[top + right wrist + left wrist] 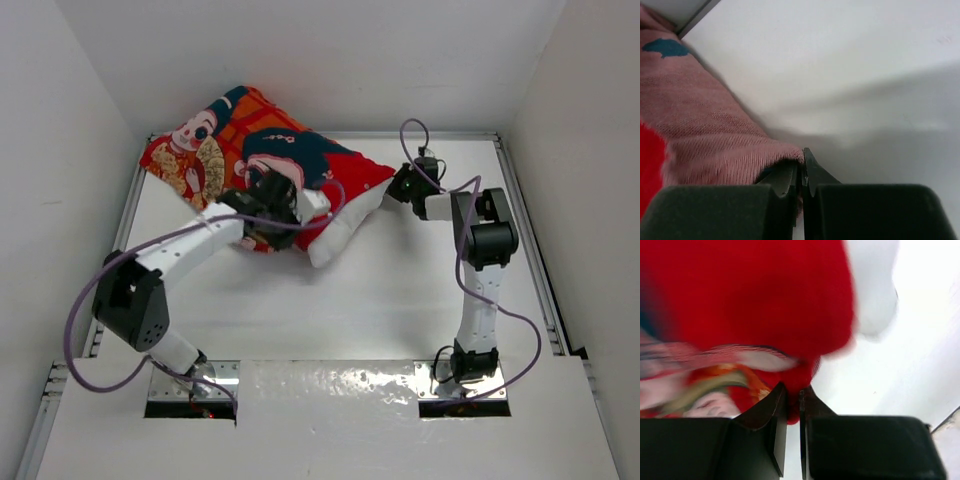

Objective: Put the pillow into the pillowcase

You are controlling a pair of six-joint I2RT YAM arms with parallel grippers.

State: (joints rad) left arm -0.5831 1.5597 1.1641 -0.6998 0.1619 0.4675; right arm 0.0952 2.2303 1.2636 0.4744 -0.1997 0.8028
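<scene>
The red pillowcase (230, 130) with cartoon faces lies crumpled at the back left of the table. The white pillow (335, 235) pokes out of its near right end. My left gripper (272, 215) sits on the case's near edge. In the left wrist view my left gripper (794, 400) is shut on a fold of red pillowcase (755, 295), with the pillow (872, 285) beyond. My right gripper (398, 185) is at the case's right corner. In the right wrist view my right gripper (801, 167) is shut on the pinkish hem of the pillowcase (705, 135).
White walls enclose the table on three sides. Metal rails run along its left edge (125, 230) and right edge (522, 210). Purple cables (75, 320) loop off both arms. Bare white tabletop (380, 300) lies in front of the pillow.
</scene>
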